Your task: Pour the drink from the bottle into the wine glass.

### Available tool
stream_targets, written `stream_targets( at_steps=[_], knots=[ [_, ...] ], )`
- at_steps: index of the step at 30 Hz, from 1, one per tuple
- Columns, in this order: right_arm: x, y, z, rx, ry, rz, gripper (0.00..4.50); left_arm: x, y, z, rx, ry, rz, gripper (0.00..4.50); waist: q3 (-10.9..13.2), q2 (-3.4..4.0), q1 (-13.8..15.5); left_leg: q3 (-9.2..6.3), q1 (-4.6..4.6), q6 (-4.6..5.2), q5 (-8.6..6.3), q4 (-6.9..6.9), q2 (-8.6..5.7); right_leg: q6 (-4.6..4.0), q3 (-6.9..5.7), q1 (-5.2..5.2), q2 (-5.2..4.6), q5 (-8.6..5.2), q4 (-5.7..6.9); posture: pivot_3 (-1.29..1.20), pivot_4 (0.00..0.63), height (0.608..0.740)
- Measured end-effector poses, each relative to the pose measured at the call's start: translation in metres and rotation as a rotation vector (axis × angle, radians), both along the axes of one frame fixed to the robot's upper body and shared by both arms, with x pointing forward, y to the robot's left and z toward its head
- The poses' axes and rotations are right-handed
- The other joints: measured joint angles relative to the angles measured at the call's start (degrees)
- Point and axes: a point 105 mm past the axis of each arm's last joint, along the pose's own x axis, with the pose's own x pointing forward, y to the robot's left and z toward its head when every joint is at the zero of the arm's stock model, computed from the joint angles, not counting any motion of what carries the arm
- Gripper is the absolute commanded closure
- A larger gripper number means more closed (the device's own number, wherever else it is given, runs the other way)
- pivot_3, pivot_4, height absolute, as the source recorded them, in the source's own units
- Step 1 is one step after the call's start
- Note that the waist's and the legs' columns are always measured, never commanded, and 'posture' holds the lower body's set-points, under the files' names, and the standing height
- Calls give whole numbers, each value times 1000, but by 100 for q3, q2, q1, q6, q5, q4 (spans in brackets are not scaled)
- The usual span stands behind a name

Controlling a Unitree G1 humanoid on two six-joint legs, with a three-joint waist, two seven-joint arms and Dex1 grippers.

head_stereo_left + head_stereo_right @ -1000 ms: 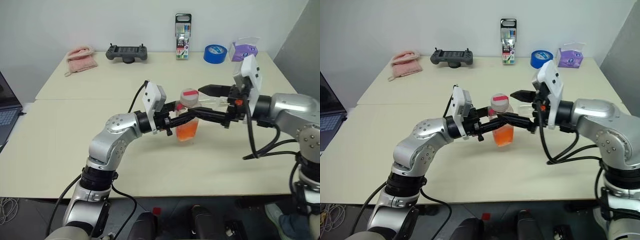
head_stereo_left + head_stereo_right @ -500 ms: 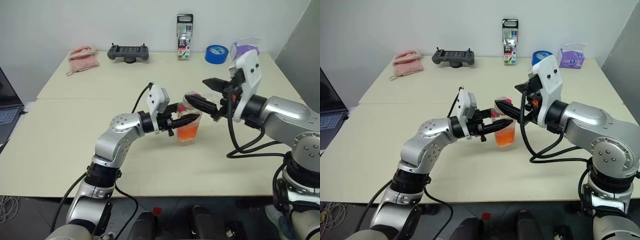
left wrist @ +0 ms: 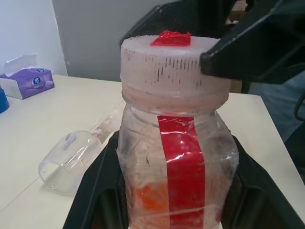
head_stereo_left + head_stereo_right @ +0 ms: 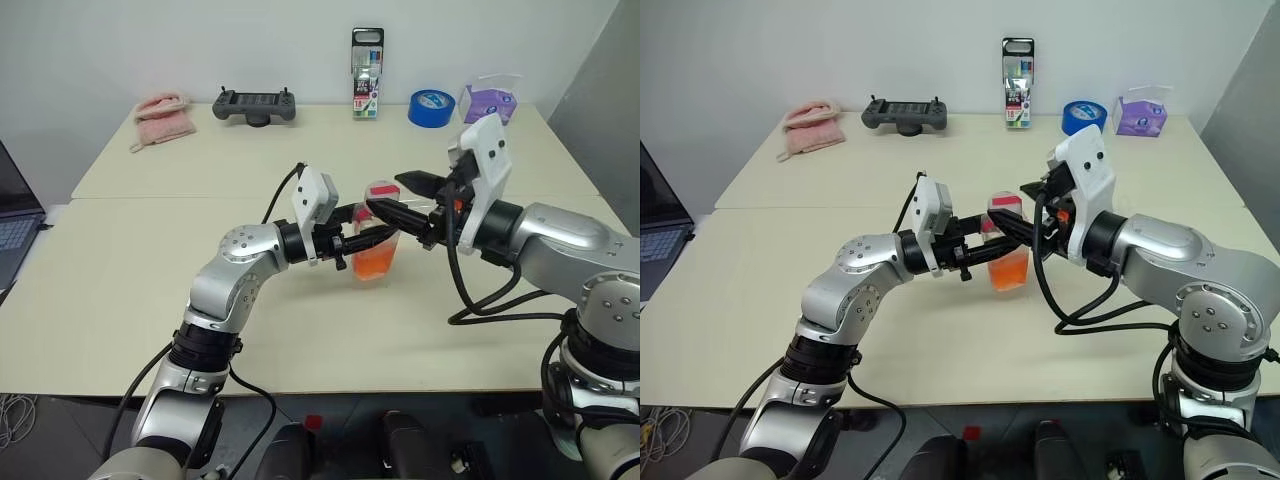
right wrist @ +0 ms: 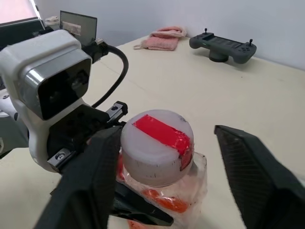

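Since a second ago the right gripper (image 5: 164, 157) has swung in toward the bottle's top and its fingers have drawn closer together: earlier they stood wide, one on each side of the neck, and now one finger (image 5: 90, 181) touches the side of the white cap (image 5: 157, 145) while the other (image 5: 252, 171) stands a little off it, so the jaws are partly open and hold nothing. The left gripper (image 3: 167, 191) has not moved; its fingers are closed on the bottle (image 4: 376, 245), gripping the clear body from both sides. The bottle stands upright near the middle of the front table (image 4: 120, 300), its lower part orange-red with the drink (image 4: 374, 262), a red strip of tape running down its side and across the cap, which is on. In the left wrist view a clear wine glass (image 3: 78, 155) lies on its side on the table just behind the bottle. Two pale tables stand pushed together against a plain light wall. Along the far edge of the rear table lie a pink cloth (image 4: 160, 117) near the left corner, a dark handheld controller (image 4: 253, 104), an upright marker pack (image 4: 366, 73), a blue tape roll (image 4: 430, 107) and a purple tissue box (image 4: 488, 100) toward the right corner. A laptop (image 4: 15, 225) sits at the left, beyond the table edge.
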Motion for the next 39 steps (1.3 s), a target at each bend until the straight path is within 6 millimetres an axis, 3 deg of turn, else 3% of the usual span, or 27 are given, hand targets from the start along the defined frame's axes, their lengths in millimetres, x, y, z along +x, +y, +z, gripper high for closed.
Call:
stream_targets(
  at_steps=[1,2,11,16,25,33,39],
  knots=[
    [0,1,-1,0,0,2,2641,0,0,0,1,1,1,2683,0,0,0,-1,-1,0,0,0,0,0,-1,0,0,0,0,0,150,740],
    [0,1,-1,1,-2,2,2698,0,0,-1,2,2,1,2683,0,0,0,-1,-1,0,0,0,0,0,0,0,0,0,-1,0,150,740],
    [7,3,-3,22,-11,40,2696,3,3,-1,1,6,28,2683,0,0,-4,1,0,0,0,0,-1,1,0,0,1,0,-2,0,150,740],
    [-3,-14,-3,-66,-17,371,2696,-14,-10,0,1,2,-84,2684,3,1,13,4,-1,8,-5,4,-21,4,-2,10,-4,-1,-14,0,150,740],
    [26,-12,1,-248,-79,714,2696,-10,-6,-2,10,12,-40,2686,6,6,-117,2,16,21,-14,9,10,-2,-1,10,27,1,0,0,150,740],
    [29,-8,-13,-271,-34,783,2,-9,-5,0,-3,18,-7,2694,7,7,-41,-3,-6,17,-16,39,8,0,-1,6,-9,2,1,0,150,740],
    [24,-11,-10,-215,-28,760,0,-12,-6,7,-25,-4,-29,2694,7,7,5,-5,-11,10,-20,51,6,0,-2,7,-9,2,2,0,150,740]
  ],
)
